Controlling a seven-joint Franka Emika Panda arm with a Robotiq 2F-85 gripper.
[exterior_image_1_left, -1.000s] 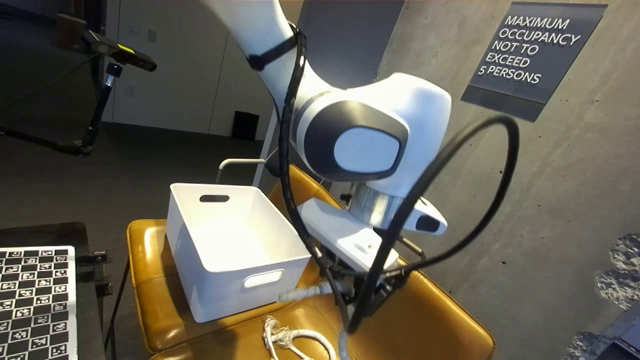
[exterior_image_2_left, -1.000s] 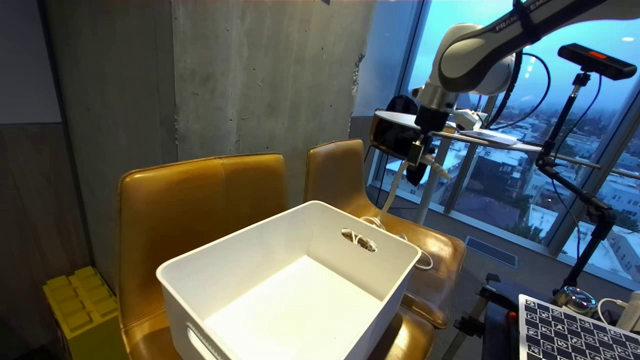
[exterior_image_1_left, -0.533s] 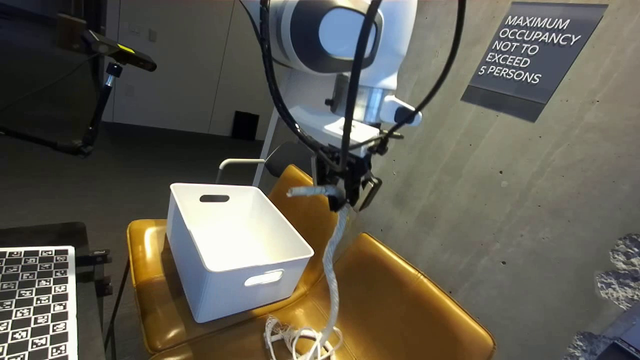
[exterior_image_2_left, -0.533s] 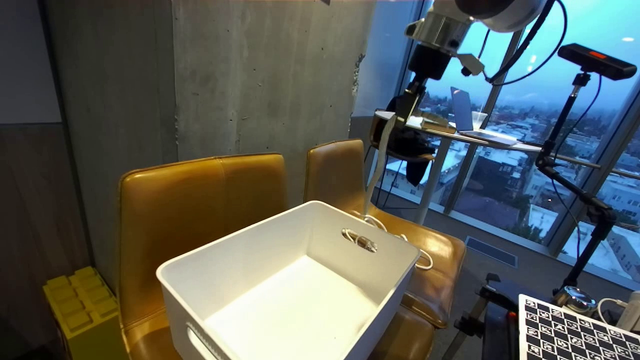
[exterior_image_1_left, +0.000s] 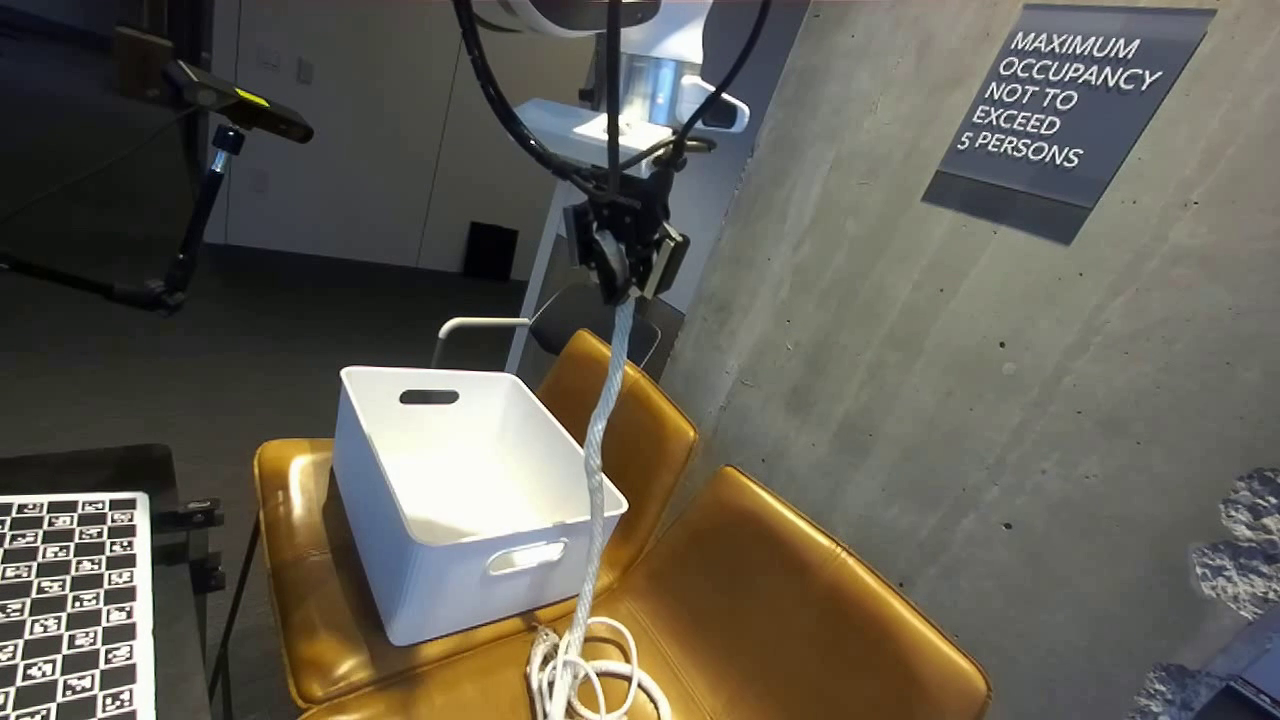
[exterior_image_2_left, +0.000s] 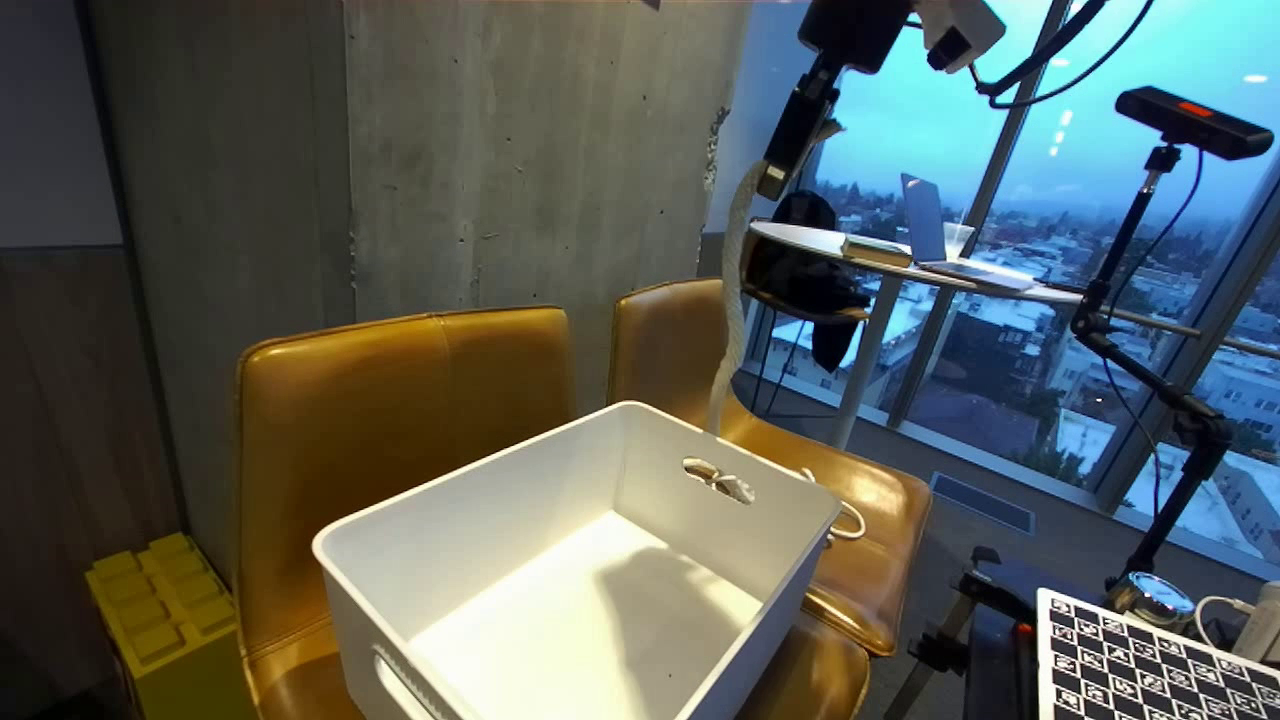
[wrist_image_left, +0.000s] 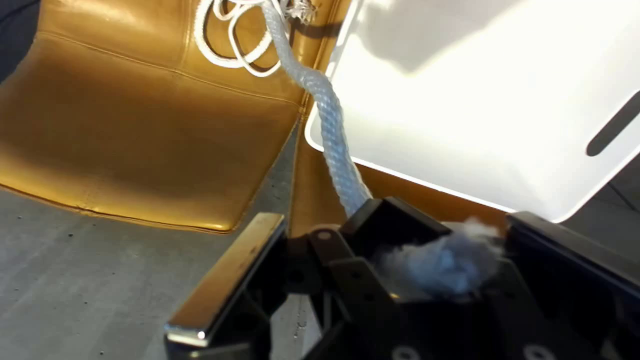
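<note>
Concrete wall (exterior_image_1_left: 1000, 400) stands to one side of the gripper (exterior_image_1_left: 630, 285), apart. Tan chairs (exterior_image_1_left: 780, 570) sit well below the fingers (exterior_image_2_left: 790, 140). White bin (exterior_image_1_left: 480, 600) also below; open air between its rim and the fingers. Fingers grip pale rope (exterior_image_1_left: 597, 430), which hangs beneath them outside the bin's edge, looping on a chair.

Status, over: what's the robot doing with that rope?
Gripper shut on thick twisted rope near one end. Rope hangs down to white coils on tan leather chair. White storage bin alongside; rope hangs outside it.
</note>
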